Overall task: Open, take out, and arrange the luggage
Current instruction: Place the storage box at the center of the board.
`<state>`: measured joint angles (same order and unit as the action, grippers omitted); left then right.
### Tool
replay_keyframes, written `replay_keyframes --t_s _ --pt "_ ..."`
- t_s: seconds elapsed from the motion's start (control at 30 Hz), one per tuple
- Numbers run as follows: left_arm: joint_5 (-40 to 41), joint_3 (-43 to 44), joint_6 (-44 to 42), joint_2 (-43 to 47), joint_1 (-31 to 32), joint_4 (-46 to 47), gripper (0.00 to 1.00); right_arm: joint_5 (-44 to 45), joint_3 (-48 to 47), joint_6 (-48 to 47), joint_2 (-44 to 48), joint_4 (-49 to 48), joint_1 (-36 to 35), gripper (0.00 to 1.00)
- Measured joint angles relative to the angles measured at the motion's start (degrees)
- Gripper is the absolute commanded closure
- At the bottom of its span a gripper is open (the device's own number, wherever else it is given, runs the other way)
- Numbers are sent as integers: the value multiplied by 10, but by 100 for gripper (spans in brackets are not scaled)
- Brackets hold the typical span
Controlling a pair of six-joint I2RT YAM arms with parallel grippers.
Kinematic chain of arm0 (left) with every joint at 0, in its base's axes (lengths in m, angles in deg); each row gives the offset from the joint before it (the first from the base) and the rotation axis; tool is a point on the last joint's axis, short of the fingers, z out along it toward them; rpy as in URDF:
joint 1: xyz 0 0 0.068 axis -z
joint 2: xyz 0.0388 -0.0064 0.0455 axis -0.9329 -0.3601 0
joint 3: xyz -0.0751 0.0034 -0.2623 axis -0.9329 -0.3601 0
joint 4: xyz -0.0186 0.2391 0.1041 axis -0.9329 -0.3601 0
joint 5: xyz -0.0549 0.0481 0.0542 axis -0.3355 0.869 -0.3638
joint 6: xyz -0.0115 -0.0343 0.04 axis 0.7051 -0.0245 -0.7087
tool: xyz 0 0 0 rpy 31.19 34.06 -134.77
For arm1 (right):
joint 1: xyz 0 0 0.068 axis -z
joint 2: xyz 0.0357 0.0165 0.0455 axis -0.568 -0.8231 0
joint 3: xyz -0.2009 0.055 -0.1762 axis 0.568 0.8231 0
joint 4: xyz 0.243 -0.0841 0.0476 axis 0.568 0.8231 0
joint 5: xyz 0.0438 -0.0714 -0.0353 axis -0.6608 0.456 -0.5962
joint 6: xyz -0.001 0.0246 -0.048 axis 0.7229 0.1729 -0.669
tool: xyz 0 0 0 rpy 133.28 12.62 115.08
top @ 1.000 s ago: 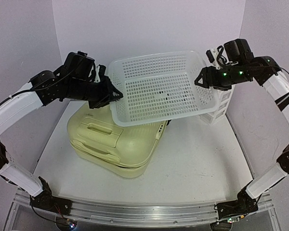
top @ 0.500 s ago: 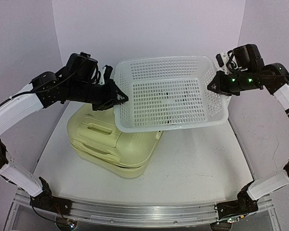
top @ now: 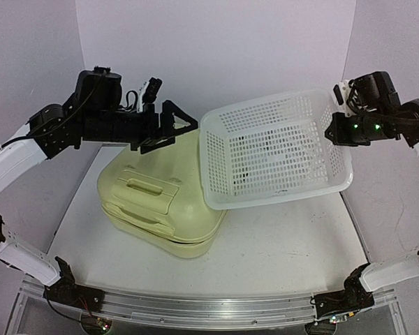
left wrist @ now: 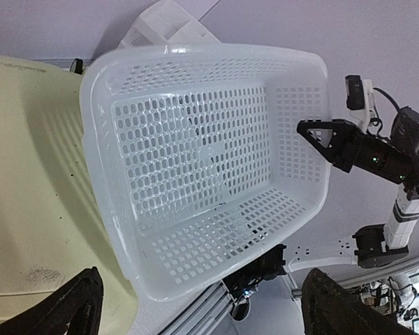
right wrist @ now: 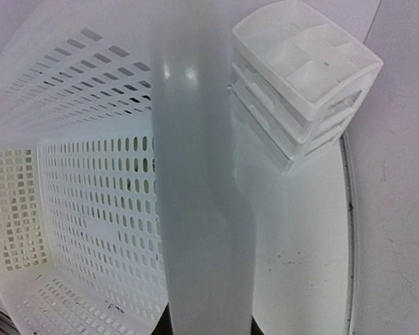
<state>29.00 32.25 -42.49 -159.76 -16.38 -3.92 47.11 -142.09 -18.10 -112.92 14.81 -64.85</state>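
Luggage: pale yellow-green hard-shell suitcase (top: 160, 209), lying flat and closed on the white table (top: 279, 244), left-centre of the top view, moulded handle facing up.
Basket: white mesh plastic basket (top: 276, 150), lifted and tilted, right-centre of the top view. Its lower left corner overlaps the suitcase's right edge; contact cannot be told.
Left gripper (top: 178, 128): jaws wide apart, holding nothing, above the suitcase's far side, just left of the basket and apart from it.
Right gripper (top: 333, 132): jaws closed on the basket's right rim.
Organizer: white plastic drawer organizer (right wrist: 304, 77), upper right of the right wrist view, beside the basket.
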Motion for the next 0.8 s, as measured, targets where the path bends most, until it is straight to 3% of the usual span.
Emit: replay_keyframes --t_s 0.17,0.4,0.57,0.8 --pt "9 -32 -28 60 0 10 0 50 6 -7 39 64 1 100" --pt "89 -62 -64 140 0 0 0 142 67 50 147 131 1 100" --pt "145 -61 -73 152 0 -30 0 189 151 141 179 186 2 100" --pt "175 -65 -79 150 0 -56 0 184 287 282 162 201 2 97"
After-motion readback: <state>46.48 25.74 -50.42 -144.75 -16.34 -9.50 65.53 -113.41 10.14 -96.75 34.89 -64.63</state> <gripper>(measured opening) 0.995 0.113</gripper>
